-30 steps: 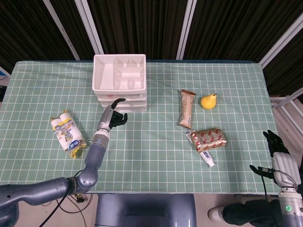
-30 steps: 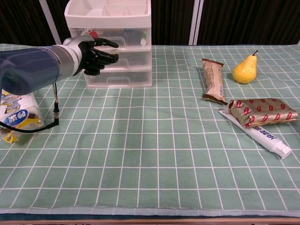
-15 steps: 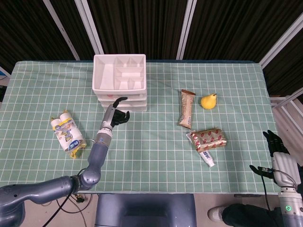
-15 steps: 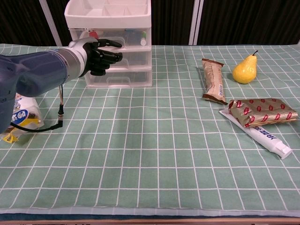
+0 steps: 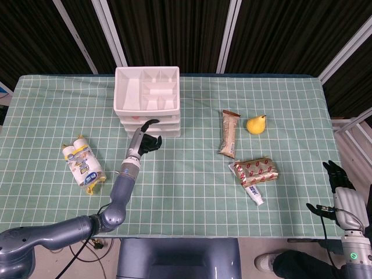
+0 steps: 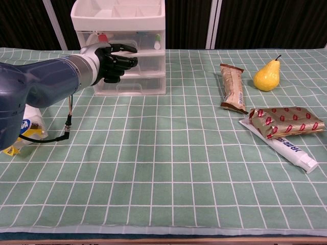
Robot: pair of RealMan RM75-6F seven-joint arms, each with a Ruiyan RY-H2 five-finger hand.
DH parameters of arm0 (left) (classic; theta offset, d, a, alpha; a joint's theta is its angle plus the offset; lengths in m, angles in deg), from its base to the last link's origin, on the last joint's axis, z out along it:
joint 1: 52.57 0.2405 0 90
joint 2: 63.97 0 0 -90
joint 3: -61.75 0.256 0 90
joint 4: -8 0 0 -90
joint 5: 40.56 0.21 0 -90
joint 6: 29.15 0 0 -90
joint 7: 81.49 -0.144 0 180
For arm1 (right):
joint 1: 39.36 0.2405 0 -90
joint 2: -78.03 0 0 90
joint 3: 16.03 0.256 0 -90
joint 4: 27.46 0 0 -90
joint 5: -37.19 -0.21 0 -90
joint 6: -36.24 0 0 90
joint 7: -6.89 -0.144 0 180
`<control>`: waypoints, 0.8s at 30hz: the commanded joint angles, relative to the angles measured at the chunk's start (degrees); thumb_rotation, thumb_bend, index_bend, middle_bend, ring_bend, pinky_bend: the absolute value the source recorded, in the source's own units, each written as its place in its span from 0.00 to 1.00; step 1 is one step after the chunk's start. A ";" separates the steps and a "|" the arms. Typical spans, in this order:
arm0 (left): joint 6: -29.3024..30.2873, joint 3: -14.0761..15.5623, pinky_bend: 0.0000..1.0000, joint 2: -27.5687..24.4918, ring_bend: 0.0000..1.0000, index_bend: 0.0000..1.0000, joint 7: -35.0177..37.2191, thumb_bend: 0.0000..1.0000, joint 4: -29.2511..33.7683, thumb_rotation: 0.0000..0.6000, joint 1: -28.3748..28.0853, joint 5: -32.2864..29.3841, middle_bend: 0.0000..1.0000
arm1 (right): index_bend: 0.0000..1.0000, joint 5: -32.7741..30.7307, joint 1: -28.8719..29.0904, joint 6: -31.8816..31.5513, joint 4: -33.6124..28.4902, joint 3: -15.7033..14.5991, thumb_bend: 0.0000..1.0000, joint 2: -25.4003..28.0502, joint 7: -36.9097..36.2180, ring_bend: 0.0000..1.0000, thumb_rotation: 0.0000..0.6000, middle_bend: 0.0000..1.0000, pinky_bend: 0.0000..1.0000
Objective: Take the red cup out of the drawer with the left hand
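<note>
A white three-drawer organizer [image 5: 147,100] [image 6: 121,30] stands at the back left of the table, all its drawers pushed in. Through the clear front of the top drawer a bit of the red cup [image 6: 102,37] shows; the head view gives only a red glimpse [image 5: 137,117]. My left hand [image 5: 145,141] [image 6: 113,60] hovers just in front of the drawer fronts with its fingers partly curled and nothing in them. My right hand [image 5: 337,182] hangs off the table's right edge, fingers apart and holding nothing.
A pack of white rolls [image 5: 82,161] lies at the left. At the right lie a snack bar [image 5: 229,133], a yellow pear [image 5: 256,124], a red-patterned gold packet [image 5: 257,170] and a toothpaste tube [image 5: 254,193].
My left hand has moved right and closer to the drawer fronts over the last second. The right hand has stayed still.
</note>
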 commanded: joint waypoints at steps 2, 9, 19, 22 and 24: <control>-0.17 0.00 1.00 0.09 1.00 0.20 0.12 0.51 -0.26 1.00 -0.21 0.15 0.99 | 0.00 -0.07 0.00 0.07 -0.17 -0.02 0.06 0.09 0.07 0.00 1.00 0.00 0.23; -0.37 0.17 1.00 -0.05 1.00 0.23 0.28 0.51 -0.61 1.00 -0.26 0.25 0.99 | 0.00 -0.14 -0.01 0.12 -0.32 -0.03 0.06 0.16 0.11 0.00 1.00 0.00 0.23; -0.19 1.24 1.00 -0.51 1.00 0.24 0.62 0.51 0.39 1.00 0.51 1.20 0.99 | 0.00 -0.27 -0.01 0.12 -0.33 0.04 0.06 0.16 0.12 0.00 1.00 0.00 0.23; 0.00 1.57 1.00 -0.71 1.00 0.25 0.71 0.51 0.96 1.00 0.79 1.74 0.99 | 0.00 -0.26 -0.01 0.12 -0.35 0.03 0.06 0.18 0.16 0.00 1.00 0.00 0.23; 0.22 1.64 1.00 -0.80 1.00 0.25 0.87 0.51 1.33 1.00 0.98 1.97 0.99 | 0.00 -0.27 0.00 0.14 -0.39 0.03 0.06 0.18 0.15 0.00 1.00 0.00 0.23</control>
